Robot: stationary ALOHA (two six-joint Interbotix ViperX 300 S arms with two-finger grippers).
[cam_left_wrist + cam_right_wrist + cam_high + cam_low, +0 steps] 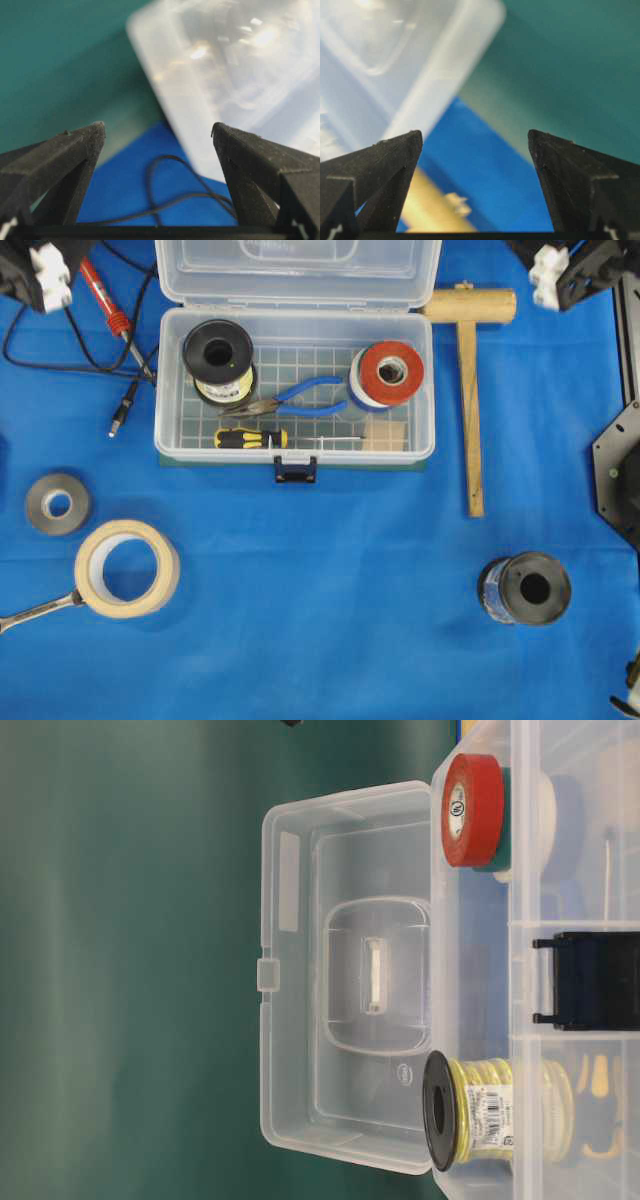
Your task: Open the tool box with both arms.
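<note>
The clear tool box (296,452) stands open at the back middle of the blue cloth, its lid (298,270) swung back and upright (300,970), its dark latch (296,470) hanging at the front. My left gripper (159,129) is open and empty at the back left, away from the box, with the blurred lid (240,65) beyond its right finger. My right gripper (475,135) is open and empty at the back right, with the lid (395,60) to its left. Overhead, only the arms' white fittings show, the left arm (45,275) and the right arm (552,275).
Inside the box lie a yellow wire spool (218,360), blue pliers (300,400), red tape (390,372) and a screwdriver (255,438). Around it are a wooden mallet (470,390), a red soldering iron (105,300) with its cable, grey tape (57,504), masking tape (127,568), a wrench (35,612) and a black spool (525,588).
</note>
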